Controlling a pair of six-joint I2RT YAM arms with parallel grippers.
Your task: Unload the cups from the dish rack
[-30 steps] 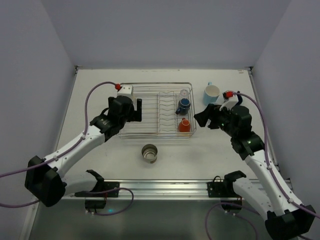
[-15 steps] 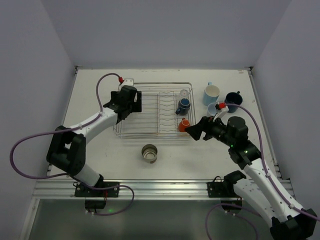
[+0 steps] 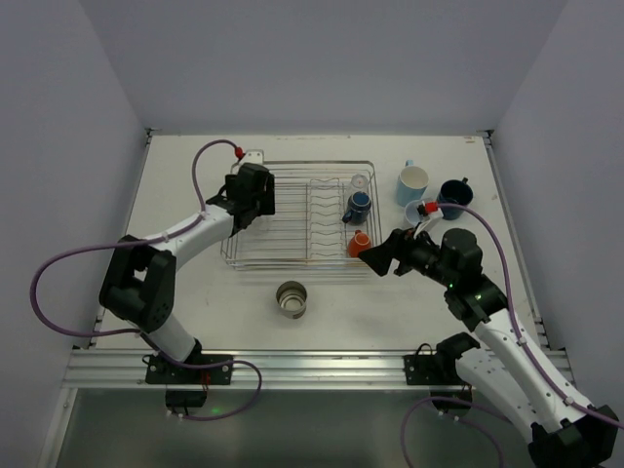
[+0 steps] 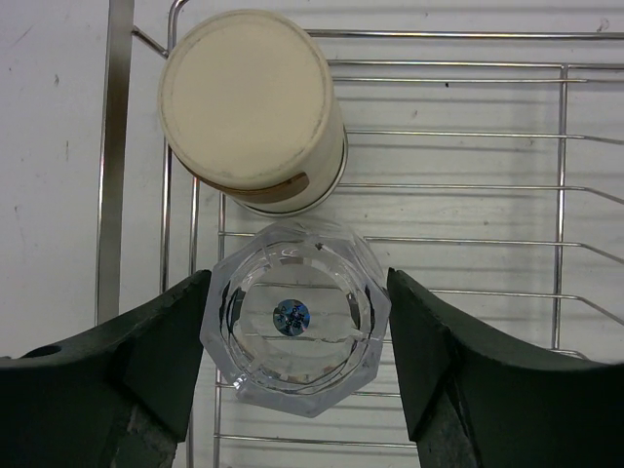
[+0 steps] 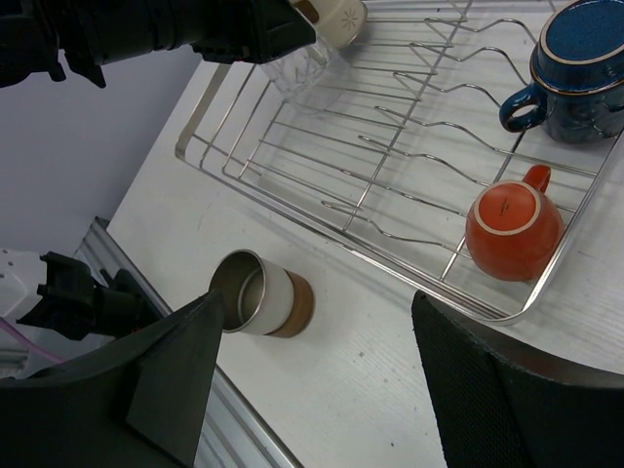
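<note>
Clear glass (image 4: 294,330) is standing in the dish rack's (image 4: 112,146) far-left corner, just beside a cream cup (image 4: 249,102). The left gripper (image 4: 297,292), having swung there, has just closed on it and is holding it. The right gripper (image 5: 317,302), spread and empty, is returning toward the orange cup (image 5: 512,226), so both lifts are probably next.

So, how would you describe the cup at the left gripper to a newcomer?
Look at the dish rack, in its far left corner, where the left gripper is. Between its fingers stands the glass: clear and eight-sided, unlike the round cream cup beside it.
</note>
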